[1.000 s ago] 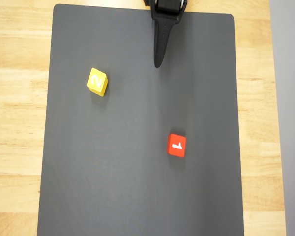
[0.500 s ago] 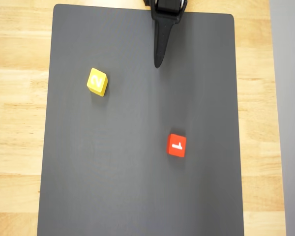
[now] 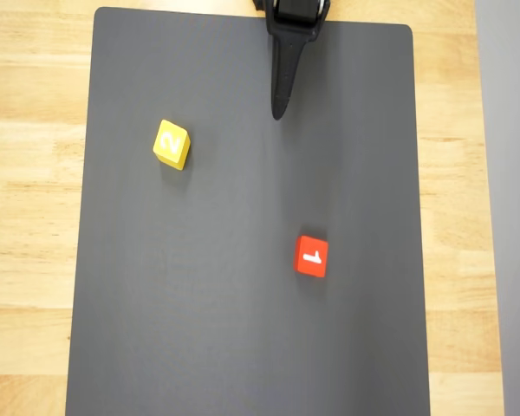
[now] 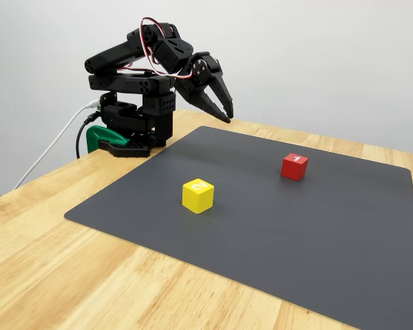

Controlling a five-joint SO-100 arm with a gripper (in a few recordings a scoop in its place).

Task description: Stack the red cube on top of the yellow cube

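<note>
Reading the overhead view from left to right, we meet the yellow cube (image 3: 172, 144) first, at about ten o'clock from the middle of the dark mat (image 3: 243, 347), its numeral "2" facing up. Next comes our claw (image 3: 278, 111), at twelve o'clock by the mat's far edge, its fingers pressed together into one narrow point and holding nothing; the fixed view shows it raised above the mat on the folded arm (image 4: 134, 75). Furthest right sits the red cube (image 3: 312, 256), at about four o'clock from centre, numeral "1" up, well apart from the yellow one. Both cubes rest flat on the mat, which lies on the wooden bench (image 3: 26, 217).

We judge the step in hand is the reach for the red cube. To do it well, we should spread the fingers before descending, turn the wrist so they meet two opposite flat faces of the slightly rotated cube rather than its corners, and come straight down over it so neither fingertip nudges it aside.
</note>
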